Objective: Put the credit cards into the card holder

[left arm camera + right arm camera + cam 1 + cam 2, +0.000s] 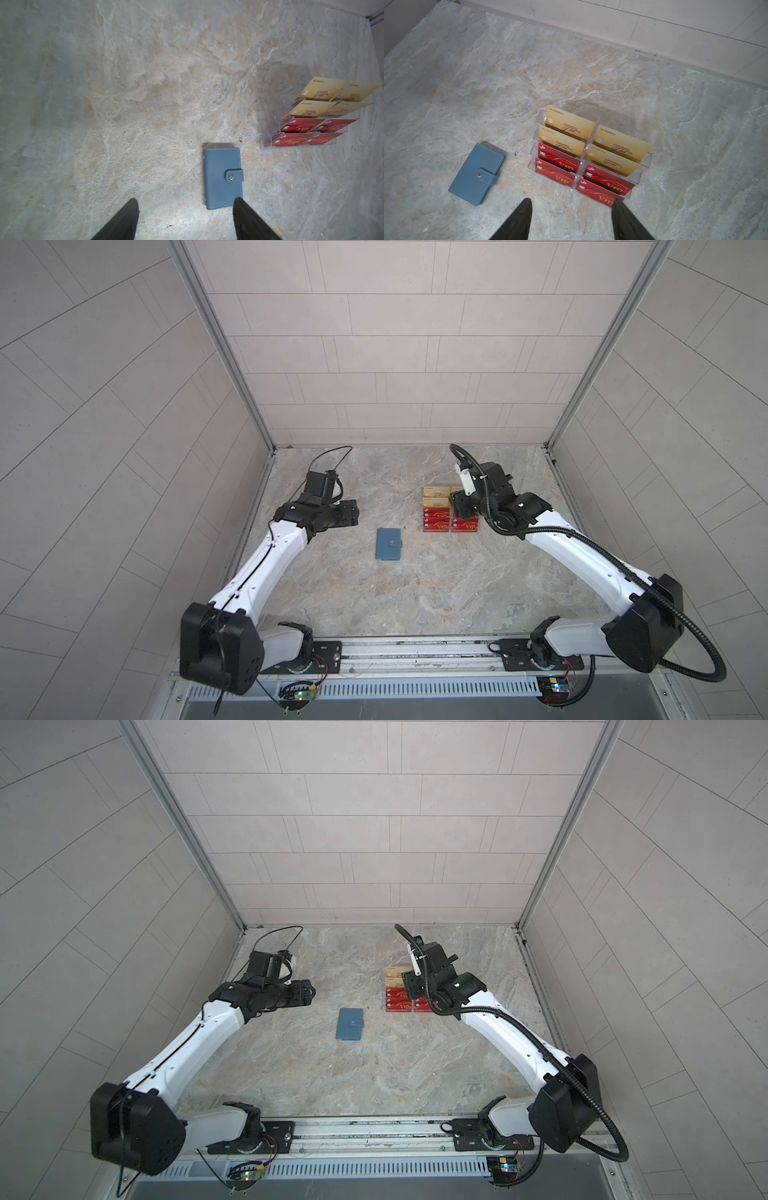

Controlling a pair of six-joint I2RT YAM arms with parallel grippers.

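In both top views the slate-blue card holder (389,544) lay flat and closed near the middle of the marble-patterned table (415,593). Beyond it, toward the far edge and right of centre, stood the red VIP cards (435,522), with gold cards (435,497) behind them. The left gripper (355,512) hung above bare table left of centre, close to the holder. The right gripper (455,506) hung over the right-hand column of cards and hid part of it.

The left wrist view showed the left gripper with its jaws spread wide and nothing between them. One fingertip was at the corner of the card holder, whose snap tab (234,175) was fastened. A clear tiered acrylic rack (269,126) held all the cards.

In the right wrist view the rack had four tiers of two pockets, each pocket holding one card. The four red ones filled the two front tiers and the four gold ones the two rear tiers. The right gripper stood open and empty just before the front tier. The closed holder lay beside the rack, apart from it.
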